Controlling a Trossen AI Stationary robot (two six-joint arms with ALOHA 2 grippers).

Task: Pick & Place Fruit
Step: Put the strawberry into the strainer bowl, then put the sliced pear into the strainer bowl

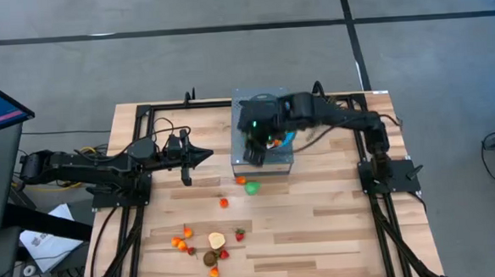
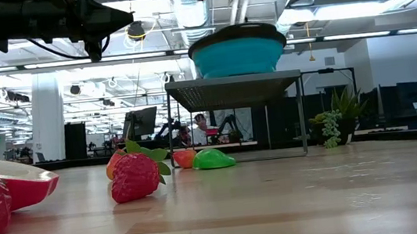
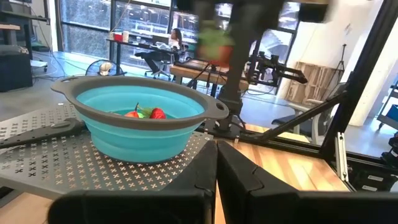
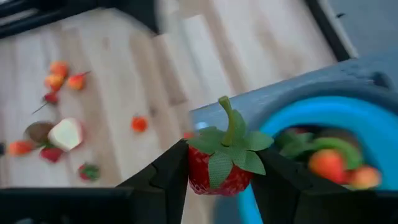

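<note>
From above, the right gripper (image 1: 255, 147) hangs over the blue bowl (image 1: 287, 141) on its grey stand (image 1: 263, 165); loose fruit (image 1: 204, 243) dots the table (image 1: 319, 211). The right wrist view shows a strawberry (image 4: 221, 163) between its part-open fingers (image 4: 166, 177). The left gripper (image 1: 199, 157) waits closed, empty

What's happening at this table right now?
The right gripper holds a red strawberry between its fingers at the edge of the blue bowl, which stands on a perforated grey platform and already holds a few fruits. The left gripper is shut, empty, waiting beside the platform above the table. More small toy fruits lie scattered on the wood, including a green piece beside the platform.
</note>
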